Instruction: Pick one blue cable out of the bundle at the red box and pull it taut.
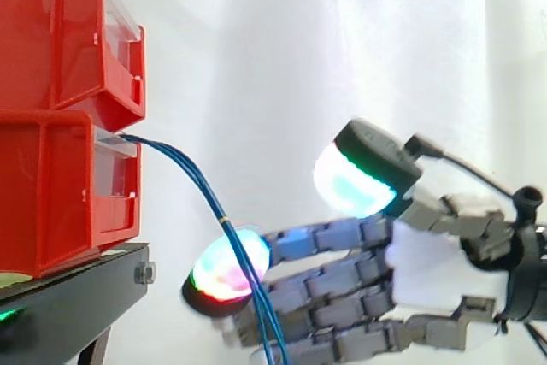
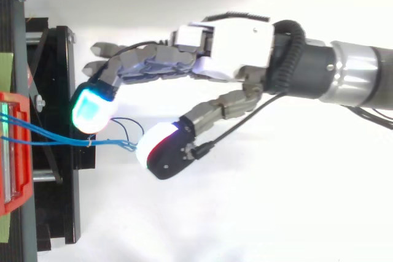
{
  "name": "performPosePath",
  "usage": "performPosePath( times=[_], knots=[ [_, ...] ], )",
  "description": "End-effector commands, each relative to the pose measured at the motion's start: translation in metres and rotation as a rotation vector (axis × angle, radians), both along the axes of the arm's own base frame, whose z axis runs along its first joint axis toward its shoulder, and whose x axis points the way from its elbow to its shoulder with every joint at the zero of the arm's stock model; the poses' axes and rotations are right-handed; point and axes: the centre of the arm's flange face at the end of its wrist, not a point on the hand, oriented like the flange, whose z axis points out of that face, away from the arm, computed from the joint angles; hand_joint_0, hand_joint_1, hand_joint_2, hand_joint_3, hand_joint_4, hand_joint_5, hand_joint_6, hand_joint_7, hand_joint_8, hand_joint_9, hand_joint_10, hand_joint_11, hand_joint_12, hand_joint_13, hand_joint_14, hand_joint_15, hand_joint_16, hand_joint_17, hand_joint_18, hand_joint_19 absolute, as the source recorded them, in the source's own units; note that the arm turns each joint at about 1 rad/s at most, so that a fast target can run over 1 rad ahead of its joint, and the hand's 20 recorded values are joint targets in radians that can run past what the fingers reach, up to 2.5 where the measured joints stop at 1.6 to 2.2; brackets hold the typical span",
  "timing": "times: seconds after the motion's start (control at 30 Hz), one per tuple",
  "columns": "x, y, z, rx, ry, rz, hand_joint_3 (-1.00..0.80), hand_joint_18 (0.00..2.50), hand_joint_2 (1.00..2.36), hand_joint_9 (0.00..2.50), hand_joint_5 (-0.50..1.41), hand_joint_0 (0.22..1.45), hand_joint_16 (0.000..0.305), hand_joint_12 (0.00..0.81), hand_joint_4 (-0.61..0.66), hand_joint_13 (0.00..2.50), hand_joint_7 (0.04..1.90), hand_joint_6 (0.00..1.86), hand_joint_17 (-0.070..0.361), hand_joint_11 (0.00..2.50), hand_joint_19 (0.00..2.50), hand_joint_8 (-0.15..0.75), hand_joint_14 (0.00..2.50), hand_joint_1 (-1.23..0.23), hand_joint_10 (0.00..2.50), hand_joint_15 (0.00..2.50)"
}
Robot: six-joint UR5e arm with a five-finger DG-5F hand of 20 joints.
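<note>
While the blue cables [image 1: 202, 187] hang out of the front of the red box [image 1: 60, 194] on the black stand [image 1: 81, 284], the hand [image 1: 427, 262] reaches toward that box from the far side. Its fingers [image 1: 224, 269] are stretched almost straight and the thumb [image 1: 355, 181] is lifted well clear of them, so the hand is spread and grips nothing. The strands leave the box's front lip, arc outward and down away from the box, cross in front of the fingers near their tips and drop on below them. From above, they run out from the box [image 2: 9, 151] close together, gathered by what looks like a small tie [image 2: 90, 143] not far out. Beyond it they pass between a lit fingertip and the thumb's pad, where one strand bows into a small loop [image 2: 126, 126]. Whether any strand already rests on a pad I cannot tell, since the cables overlap the fingers in both views. The main risk, as I judge it, is catching several strands instead of one. Past the tie they lie nearly side by side, and the pads are broad against such thin wire. The loop on the side away from the box seems the easiest place to separate a single strand. A second risk is the thumb closing above the cables, given how high it stands over them. If a pinch does land on the rounded pads, the strand could slip free under tension, or a hard pull could drag the red box along the stand.
</note>
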Motion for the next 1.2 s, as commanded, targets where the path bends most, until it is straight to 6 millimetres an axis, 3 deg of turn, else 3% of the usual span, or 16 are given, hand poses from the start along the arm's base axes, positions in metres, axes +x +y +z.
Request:
performPosePath(
  times=[0.0, 0.4, 0.6, 0.73, 0.83, 1.0, 1.17],
  knots=[
    [0.024, 0.007, -0.008, 0.022, -0.006, 0.045, -0.50, 0.00, 1.00, 0.32, -0.18, 0.51, 0.069, 0.391, 0.40, 0.04, 0.75, 0.50, 0.155, 0.00, 0.00, 0.300, 0.00, -0.68, 0.00, 0.00],
    [0.025, 0.009, -0.005, 0.012, -0.014, 0.045, -0.50, 0.00, 1.00, 0.36, -0.15, 0.56, 0.066, 0.374, 0.42, 0.08, 0.84, 0.50, 0.148, 0.00, 0.02, 0.293, 0.00, -0.66, 0.00, 0.00],
    [0.026, 0.006, -0.003, 0.014, -0.021, 0.044, -0.49, 0.00, 1.00, 0.38, -0.13, 0.59, 0.064, 0.371, 0.40, 0.10, 1.01, 0.50, 0.145, 0.00, 0.03, 0.292, 0.00, -0.66, 0.00, 0.00],
    [0.028, 0.004, 0.001, 0.014, -0.027, 0.041, -0.42, 0.00, 1.01, 0.38, -0.12, 0.61, 0.064, 0.368, 0.31, 0.11, 1.18, 0.51, 0.143, 0.00, 0.02, 0.292, 0.00, -0.69, 0.00, 0.00],
    [0.030, 0.005, 0.006, 0.014, -0.036, 0.046, -0.35, 0.00, 1.01, 0.39, -0.14, 0.63, 0.063, 0.368, 0.27, 0.12, 1.00, 0.63, 0.142, 0.00, 0.03, 0.292, 0.00, -0.70, 0.00, 0.00],
    [0.030, 0.004, 0.008, 0.011, -0.039, 0.052, -0.26, 0.03, 1.01, 0.41, -0.16, 0.64, 0.062, 0.368, 0.25, 0.14, 0.86, 0.75, 0.140, 0.01, 0.03, 0.290, 0.00, -0.72, 0.00, 0.00],
    [0.030, 0.004, 0.006, 0.011, -0.036, 0.052, -0.14, 0.14, 1.02, 0.46, -0.18, 0.64, 0.063, 0.374, 0.22, 0.20, 0.83, 0.83, 0.141, 0.03, 0.00, 0.302, 0.00, -0.76, 0.00, 0.00]
  ],
)
